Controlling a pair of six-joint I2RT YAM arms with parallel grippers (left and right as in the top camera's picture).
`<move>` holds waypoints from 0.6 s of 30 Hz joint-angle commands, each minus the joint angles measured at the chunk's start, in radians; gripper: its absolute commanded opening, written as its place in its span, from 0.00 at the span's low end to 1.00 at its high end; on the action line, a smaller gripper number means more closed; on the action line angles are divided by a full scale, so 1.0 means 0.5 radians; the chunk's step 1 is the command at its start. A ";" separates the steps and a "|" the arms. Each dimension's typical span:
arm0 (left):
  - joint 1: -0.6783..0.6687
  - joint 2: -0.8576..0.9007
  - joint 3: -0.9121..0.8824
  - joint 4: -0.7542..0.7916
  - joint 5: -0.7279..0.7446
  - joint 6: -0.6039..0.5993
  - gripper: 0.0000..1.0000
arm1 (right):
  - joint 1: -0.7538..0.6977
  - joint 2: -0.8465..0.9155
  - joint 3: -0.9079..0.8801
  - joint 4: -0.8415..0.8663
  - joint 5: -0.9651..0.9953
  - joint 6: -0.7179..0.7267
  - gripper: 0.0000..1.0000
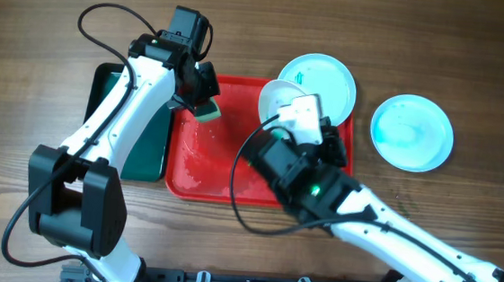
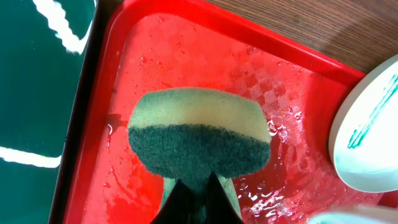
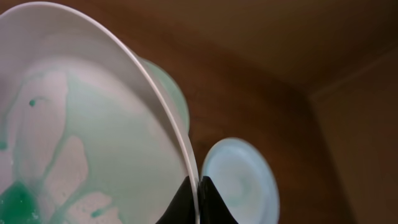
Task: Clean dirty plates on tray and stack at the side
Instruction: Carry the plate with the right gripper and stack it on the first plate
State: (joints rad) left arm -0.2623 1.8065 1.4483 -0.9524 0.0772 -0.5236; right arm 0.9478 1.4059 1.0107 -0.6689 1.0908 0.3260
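**Plate up, sponge ready**

Right jaws pinch the rim of a tilted, smeared plate (image 3: pixel 81 124) over the right half of the tray (image 1: pixel 205 169). Left jaws clamp the sponge (image 2: pixel 199 134) over its wet left side. Likely best: sponge flat on smear, light pressure, or plate pivots.

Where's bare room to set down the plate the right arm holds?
Bare table lies beyond the side plate, toward the right edge, and the red tray floor is free on the near side of the sponge. Crowded: the tray's far right corner, where the held plate overlaps a smeared plate.
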 commanded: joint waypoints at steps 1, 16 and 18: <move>-0.005 0.023 -0.017 0.012 0.023 0.045 0.04 | 0.120 -0.033 0.039 0.035 0.510 -0.185 0.04; -0.005 0.023 -0.017 0.012 0.023 0.045 0.04 | 0.196 -0.033 0.039 0.050 0.490 -0.102 0.04; -0.005 0.023 -0.017 0.012 0.023 0.045 0.04 | 0.193 -0.034 0.039 0.040 0.289 0.017 0.04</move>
State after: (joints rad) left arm -0.2623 1.8065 1.4460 -0.9493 0.0772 -0.5232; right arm 1.0420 1.4059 1.0107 -0.6472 1.3457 0.2478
